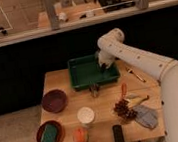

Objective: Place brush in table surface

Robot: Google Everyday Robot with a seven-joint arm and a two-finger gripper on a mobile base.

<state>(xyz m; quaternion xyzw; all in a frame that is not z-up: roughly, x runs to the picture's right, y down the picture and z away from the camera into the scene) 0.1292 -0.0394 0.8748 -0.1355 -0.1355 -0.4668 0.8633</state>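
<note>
Broadly, the wooden desk [59,83] bears a green tray [74,74] at its far edge. The white arm [137,58] holds its gripper [104,67] above the tray's right side, jaws clenched. Whether they hold the brush I cannot tell; it is hidden there.

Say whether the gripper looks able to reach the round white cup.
Probably yes: the gripper is up over the green plastic tray, and the white cup stands uncovered in front of it.
</note>
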